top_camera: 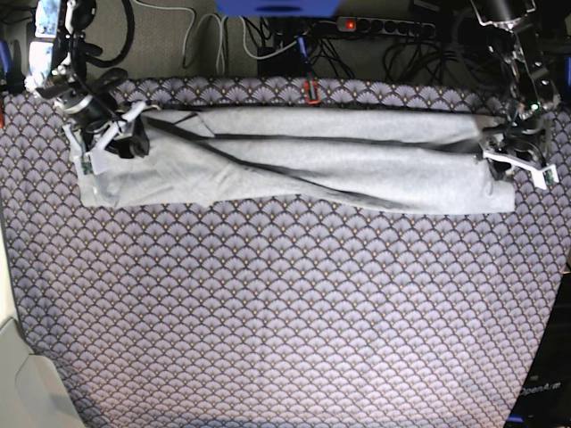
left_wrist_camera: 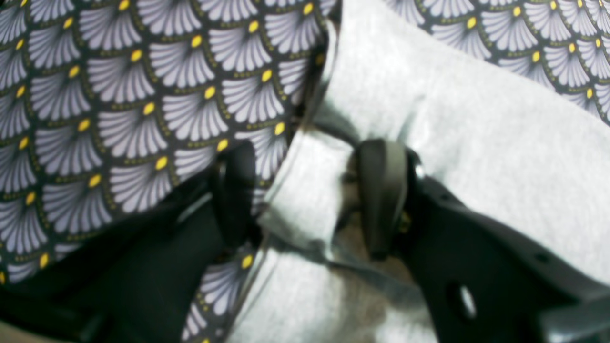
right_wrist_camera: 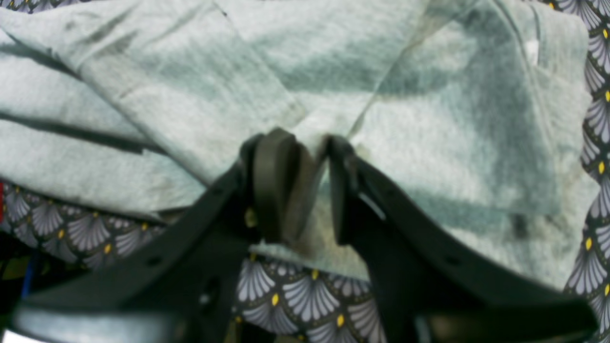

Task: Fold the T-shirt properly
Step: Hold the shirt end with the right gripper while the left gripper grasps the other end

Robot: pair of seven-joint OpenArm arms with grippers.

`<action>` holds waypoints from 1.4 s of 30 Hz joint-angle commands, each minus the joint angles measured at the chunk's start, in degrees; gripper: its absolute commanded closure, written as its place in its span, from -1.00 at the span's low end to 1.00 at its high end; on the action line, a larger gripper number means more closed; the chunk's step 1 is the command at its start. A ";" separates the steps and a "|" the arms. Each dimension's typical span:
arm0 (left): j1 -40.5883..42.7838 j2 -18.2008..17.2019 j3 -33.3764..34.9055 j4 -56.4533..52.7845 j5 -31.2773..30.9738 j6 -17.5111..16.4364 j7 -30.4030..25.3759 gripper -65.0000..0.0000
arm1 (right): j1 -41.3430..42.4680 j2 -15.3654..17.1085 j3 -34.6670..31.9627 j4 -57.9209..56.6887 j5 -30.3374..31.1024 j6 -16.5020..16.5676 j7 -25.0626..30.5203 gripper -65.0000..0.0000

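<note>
The light grey T-shirt (top_camera: 294, 165) lies folded into a long band across the far side of the table. My right gripper (top_camera: 120, 135) is at its left end. In the right wrist view the right gripper (right_wrist_camera: 307, 186) is part open over the T-shirt (right_wrist_camera: 429, 143), with the jaws close together. My left gripper (top_camera: 501, 150) is at the band's right end. In the left wrist view the left gripper (left_wrist_camera: 307, 195) has its jaws well apart, astride a raised fold of the T-shirt (left_wrist_camera: 500, 143) at its edge. No lettering shows on the T-shirt.
The purple-grey fan-patterned tablecloth (top_camera: 285, 321) covers the table, near side bare. Cables and a power strip (top_camera: 384, 27) run along the far edge behind the shirt. A pale surface (top_camera: 27, 392) sits at the near left corner.
</note>
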 commanded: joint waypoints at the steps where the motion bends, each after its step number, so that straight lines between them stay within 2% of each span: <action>1: 0.58 -0.48 0.08 0.04 0.81 0.00 2.65 -0.03 | 0.13 0.46 0.20 0.86 0.68 0.11 1.13 0.46; 3: 0.58 -0.48 0.08 0.04 0.81 0.00 2.65 0.15 | 0.13 0.46 0.20 0.86 0.68 0.11 1.13 0.46; 8: 0.40 -0.48 0.08 -0.84 0.81 0.00 2.65 1.00 | 0.04 0.46 0.20 0.86 0.68 0.11 1.13 0.46; 11: 0.14 -0.48 0.08 -3.92 0.81 0.00 2.30 0.93 | 0.04 0.46 0.20 0.86 0.68 0.11 1.13 0.46; 14: 0.14 -0.48 0.08 -5.15 0.81 0.00 2.21 1.00 | 0.04 0.46 0.20 0.86 0.68 0.11 1.13 0.46; 27: 0.14 -0.57 -0.45 -4.53 0.81 0.00 2.57 0.98 | 0.04 0.46 0.20 0.86 0.68 0.11 1.13 0.46; 29: 0.14 -0.75 -0.45 -4.53 0.81 0.00 2.65 0.93 | 0.04 0.46 0.20 0.86 0.68 0.11 1.13 0.46; 30: 0.14 -0.75 -0.45 -4.44 0.81 0.00 2.65 0.84 | 0.04 0.46 0.20 0.86 0.68 0.11 1.13 0.46; 33: 0.49 -0.83 -0.36 -1.89 0.72 0.00 2.65 0.40 | 0.04 0.46 0.20 0.86 0.68 0.11 1.13 0.46; 35: 0.58 -0.83 -0.10 -0.22 0.72 0.00 2.65 0.18 | 0.04 0.46 0.20 0.86 0.68 0.11 1.13 0.46; 38: 0.58 -1.01 0.08 0.74 -1.30 0.00 2.65 0.01 | 0.04 0.46 0.20 0.86 0.68 0.11 1.13 0.46; 42: 0.14 -3.56 2.19 -0.66 -5.35 0.00 2.74 -0.12 | 0.04 0.46 0.20 0.86 0.68 0.11 1.13 0.46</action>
